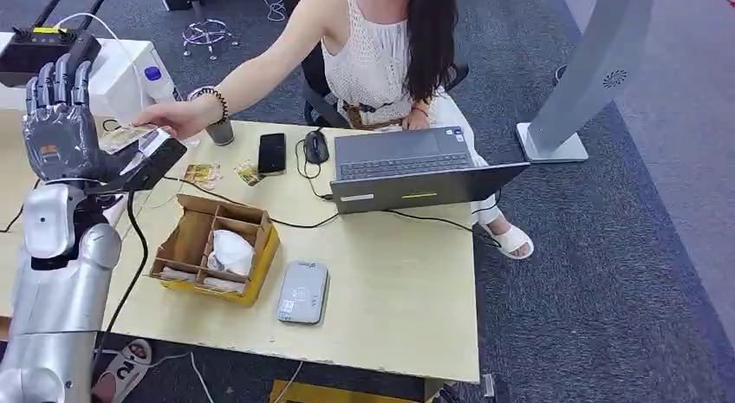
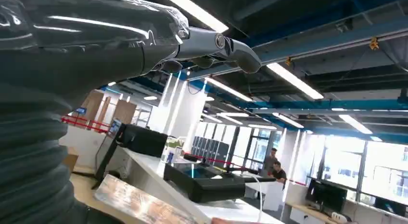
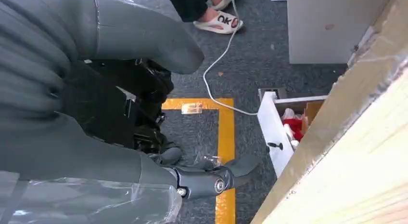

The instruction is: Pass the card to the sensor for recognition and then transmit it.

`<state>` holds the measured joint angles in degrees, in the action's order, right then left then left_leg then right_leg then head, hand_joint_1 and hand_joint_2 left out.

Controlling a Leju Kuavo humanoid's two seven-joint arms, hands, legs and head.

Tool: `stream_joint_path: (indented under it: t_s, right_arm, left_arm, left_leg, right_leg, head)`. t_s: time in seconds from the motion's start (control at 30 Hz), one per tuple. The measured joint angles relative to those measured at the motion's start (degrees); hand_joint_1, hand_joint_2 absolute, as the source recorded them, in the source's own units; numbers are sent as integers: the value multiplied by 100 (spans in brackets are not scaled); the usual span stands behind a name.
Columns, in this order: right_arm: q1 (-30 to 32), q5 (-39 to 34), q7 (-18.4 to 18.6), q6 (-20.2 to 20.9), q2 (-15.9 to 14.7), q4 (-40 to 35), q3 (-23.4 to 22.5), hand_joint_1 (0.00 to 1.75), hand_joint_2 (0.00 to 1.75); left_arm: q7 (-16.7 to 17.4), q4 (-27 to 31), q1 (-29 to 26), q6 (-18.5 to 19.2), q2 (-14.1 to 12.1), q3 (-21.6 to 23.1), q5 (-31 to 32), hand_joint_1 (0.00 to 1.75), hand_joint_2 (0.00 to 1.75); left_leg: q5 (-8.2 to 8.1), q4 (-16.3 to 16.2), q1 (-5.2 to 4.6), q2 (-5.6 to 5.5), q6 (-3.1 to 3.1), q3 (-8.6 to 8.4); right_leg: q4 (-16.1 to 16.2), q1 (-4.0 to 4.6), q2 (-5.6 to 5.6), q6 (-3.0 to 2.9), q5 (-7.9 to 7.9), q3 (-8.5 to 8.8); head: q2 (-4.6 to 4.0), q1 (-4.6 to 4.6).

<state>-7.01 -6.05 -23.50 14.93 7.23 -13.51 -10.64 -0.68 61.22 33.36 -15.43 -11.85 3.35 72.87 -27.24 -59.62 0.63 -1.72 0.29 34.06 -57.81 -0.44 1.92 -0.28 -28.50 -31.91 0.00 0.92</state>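
My left hand (image 1: pixel 59 117) is raised at the table's far left, fingers straight up and spread, holding nothing. Just beside it, a shiny plastic-wrapped card (image 1: pixel 128 138) hangs over the black sensor unit (image 1: pixel 154 163). A person's hand (image 1: pixel 173 117) reaches across the table and holds the card's far end. In the left wrist view the card (image 2: pixel 139 204) and the sensor (image 2: pixel 211 183) lie close to my thumb (image 2: pixel 231 48). My right hand (image 3: pixel 159 132) hangs beside the table edge above the floor with nothing in it.
A compartmented cardboard box (image 1: pixel 217 247) and a grey flat device (image 1: pixel 302 292) sit near the table's front. A laptop (image 1: pixel 416 165), mouse (image 1: pixel 315 146), phone (image 1: pixel 271 152), cup (image 1: pixel 220 132) and two loose cards (image 1: pixel 201 173) lie farther back. A cable (image 1: pixel 130 221) runs down from the sensor.
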Motion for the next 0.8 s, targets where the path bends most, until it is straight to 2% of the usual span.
stream_joint_path:
  t_s: [0.27, 0.3, 0.33, 0.8]
  right_arm:
    - [25, -31, 2, 4, 7, 2, -55, 0, 175]
    - [29, -31, 2, 4, 7, 2, -57, 0, 175]
    - [33, -28, 4, 4, 9, 2, -57, 0, 175]
    - [43, -7, 50, -46, 9, 4, -59, 0, 175]
  left_arm:
    - [74, -323, 188, 72, -17, 277, 2, 0, 175]
    - [83, -345, 187, 72, -24, 288, -2, 33, 175]
    - [85, -365, 188, 68, -26, 297, -2, 175, 175]
    - [-15, -531, 189, 50, -39, 369, -168, 175, 175]
  left_leg:
    - [0, 1, 0, 4, 0, 3]
    - [0, 1, 0, 3, 0, 3]
    - [0, 1, 0, 3, 0, 4]
    - [0, 1, 0, 3, 0, 5]
  right_leg:
    - [0, 0, 3, 0, 0, -3]
    - [0, 0, 3, 0, 0, -4]
    - [-1, 0, 2, 0, 0, -4]
    - [-1, 0, 2, 0, 0, -4]
  head:
    - [0, 0]
    - [0, 0]
    - [0, 0]
    - [0, -2]
